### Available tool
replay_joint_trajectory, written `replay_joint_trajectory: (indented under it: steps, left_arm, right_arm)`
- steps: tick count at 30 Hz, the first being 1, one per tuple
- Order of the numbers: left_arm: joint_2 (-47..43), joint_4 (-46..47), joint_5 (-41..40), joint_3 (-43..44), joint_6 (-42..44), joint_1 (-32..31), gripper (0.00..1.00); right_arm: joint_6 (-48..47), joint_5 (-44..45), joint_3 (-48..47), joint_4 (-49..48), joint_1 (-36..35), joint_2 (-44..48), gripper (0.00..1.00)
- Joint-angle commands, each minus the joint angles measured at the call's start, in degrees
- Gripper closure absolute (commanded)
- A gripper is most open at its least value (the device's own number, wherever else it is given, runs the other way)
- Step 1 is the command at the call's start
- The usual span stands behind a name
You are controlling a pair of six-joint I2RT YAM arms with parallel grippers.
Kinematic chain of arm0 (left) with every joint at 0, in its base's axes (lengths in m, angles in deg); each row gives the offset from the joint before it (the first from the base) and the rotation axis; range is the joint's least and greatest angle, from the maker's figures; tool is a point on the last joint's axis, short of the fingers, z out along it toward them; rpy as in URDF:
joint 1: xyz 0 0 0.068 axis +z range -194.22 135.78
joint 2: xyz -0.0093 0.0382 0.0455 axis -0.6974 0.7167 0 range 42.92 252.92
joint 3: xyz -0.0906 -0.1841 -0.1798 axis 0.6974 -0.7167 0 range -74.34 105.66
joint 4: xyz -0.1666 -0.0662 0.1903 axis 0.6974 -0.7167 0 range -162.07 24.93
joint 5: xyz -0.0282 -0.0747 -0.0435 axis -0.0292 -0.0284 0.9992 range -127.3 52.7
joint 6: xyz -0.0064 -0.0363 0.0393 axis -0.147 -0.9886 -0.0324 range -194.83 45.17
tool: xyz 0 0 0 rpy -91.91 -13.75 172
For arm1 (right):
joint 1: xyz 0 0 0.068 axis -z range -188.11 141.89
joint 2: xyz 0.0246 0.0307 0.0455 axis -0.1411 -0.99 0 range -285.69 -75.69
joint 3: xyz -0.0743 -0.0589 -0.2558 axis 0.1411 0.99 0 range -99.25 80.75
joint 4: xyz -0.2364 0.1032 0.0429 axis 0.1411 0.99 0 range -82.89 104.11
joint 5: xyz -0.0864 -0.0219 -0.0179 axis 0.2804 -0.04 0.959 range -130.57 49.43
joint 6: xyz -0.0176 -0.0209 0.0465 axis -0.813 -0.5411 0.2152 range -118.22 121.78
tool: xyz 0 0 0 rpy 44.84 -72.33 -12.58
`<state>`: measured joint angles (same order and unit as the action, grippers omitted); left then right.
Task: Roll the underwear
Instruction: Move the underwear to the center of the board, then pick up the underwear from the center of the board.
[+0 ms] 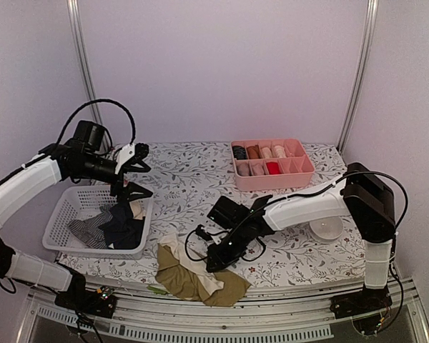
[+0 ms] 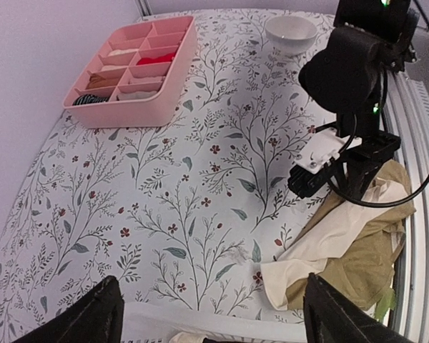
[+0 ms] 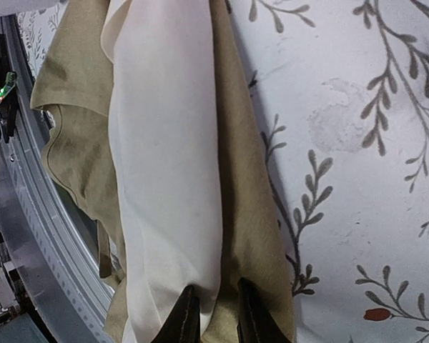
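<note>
Right gripper (image 3: 214, 320) pinches the olive-and-cream underwear (image 3: 164, 157), bottom centre. Left gripper (image 1: 134, 171) spread wide above basket (image 1: 66, 204), left side.

My left end effector (image 1: 141, 171) hangs over the far right corner of the white mesh basket (image 1: 57, 232), fingers spread wide. Dark and striped garments (image 1: 118, 229) lie heaped inside. My right end effector (image 1: 218, 259) is down on the olive-tan underwear (image 1: 189, 280) at the near edge of the counter (image 1: 186, 179) — a pink tray (image 1: 272, 184) sits at the back, just right of centre.
</note>
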<state>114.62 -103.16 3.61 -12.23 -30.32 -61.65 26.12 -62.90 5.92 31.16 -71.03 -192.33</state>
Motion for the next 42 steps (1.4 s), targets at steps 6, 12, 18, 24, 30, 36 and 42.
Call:
replay_joint_trajectory:
  steps: [6, 12, 18, 24, 30, 36, 42]
  left_arm:
    - [1.1, 0.4, -1.1, 0.7, 2.7, -2.0, 0.06]
    - [5.8, -0.3, -5.4, 2.1, 2.7, -10.4, 0.08]
    - [15.8, 3.8, -6.2, 7.8, -4.6, -13.7, 0.19]
    - [28.0, 3.2, -2.6, 16.1, -14.1, -14.5, 0.31]
    - [35.2, 3.2, -5.2, 18.6, -18.2, -16.4, 0.39]
    - [37.8, 3.8, -7.2, 18.8, -20.3, -16.4, 0.41]
    - [39.4, 3.8, -6.4, 18.6, -22.7, -16.1, 0.40]
  right_arm:
    - [-0.6, 13.7, 8.1, 7.7, 13.4, 4.4, 0.80]
    - [-8.2, 16.8, 5.1, 9.4, 16.4, 11.4, 0.76]
    - [-5.9, 15.0, 7.2, 10.8, 17.4, 21.4, 0.67]
    - [1.2, 9.0, 19.2, 7.8, 18.5, 29.8, 0.65]
    - [11.5, 3.8, 27.7, 2.0, 18.8, 32.2, 0.66]
    - [22.0, -0.7, 31.4, -7.8, 18.7, 31.1, 0.64]
    - [26.7, -2.8, 30.8, -14.5, 18.8, 25.9, 0.63]
